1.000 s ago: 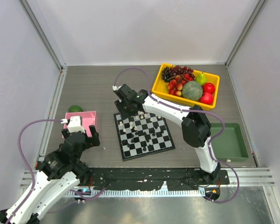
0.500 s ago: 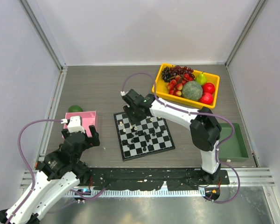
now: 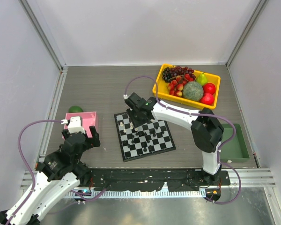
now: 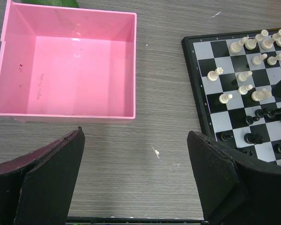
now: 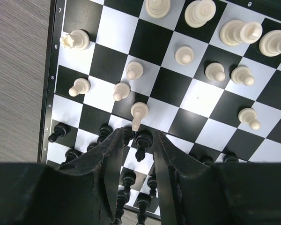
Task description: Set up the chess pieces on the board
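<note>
Digits are printed in pale ink on the thin dark border of the board (image 5: 49, 61), and they are read in the right wrist view. Down that left border the row numbers 7, 6, 5, 4, 3 and 2 are seen in order, each beside its own row of squares. On the top border, near the right corner, one small letter is seen upside down, probably an "e". Similar border marks appear in the left wrist view but cannot be read. No other text is readable.
</note>
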### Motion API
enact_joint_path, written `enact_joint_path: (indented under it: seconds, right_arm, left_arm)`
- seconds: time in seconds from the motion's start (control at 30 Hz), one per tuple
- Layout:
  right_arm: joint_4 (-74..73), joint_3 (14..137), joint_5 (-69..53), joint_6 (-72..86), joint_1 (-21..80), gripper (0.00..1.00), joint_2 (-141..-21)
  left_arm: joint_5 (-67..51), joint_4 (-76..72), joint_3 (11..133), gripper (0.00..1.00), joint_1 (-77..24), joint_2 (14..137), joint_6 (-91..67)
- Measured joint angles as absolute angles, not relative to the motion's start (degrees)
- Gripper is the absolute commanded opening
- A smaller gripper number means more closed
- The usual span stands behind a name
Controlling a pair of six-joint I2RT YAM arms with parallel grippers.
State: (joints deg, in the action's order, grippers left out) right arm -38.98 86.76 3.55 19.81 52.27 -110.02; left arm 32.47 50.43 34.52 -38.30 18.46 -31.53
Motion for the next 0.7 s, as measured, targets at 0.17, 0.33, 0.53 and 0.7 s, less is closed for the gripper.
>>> enact_joint_path:
  seconds: [0.17,0.33,0.53,0.7]
  right_arm:
    - [-38.57,86.85,3.53,19.84,52.27,0.35,-110.72]
    - [-38.41,86.89,3.51,19.86,52.12,0.33,-111.81]
    - [-38.13,86.89,3.29,19.90,51.94,0.24,-112.29]
    - [-37.93,86.98,2.87,19.90,51.90,0.26,-112.49]
  left_arm:
    - [32.47,50.41,34.52,0.99,-38.30,18.31,-31.53]
    - [32.47,50.41,34.50,0.99,-38.30,18.24,-31.53]
    - [32.47,50.41,34.50,0.99,-38.30,18.24,-31.53]
    - [32.47,50.41,34.50,0.99,-38.30,18.24,-31.53]
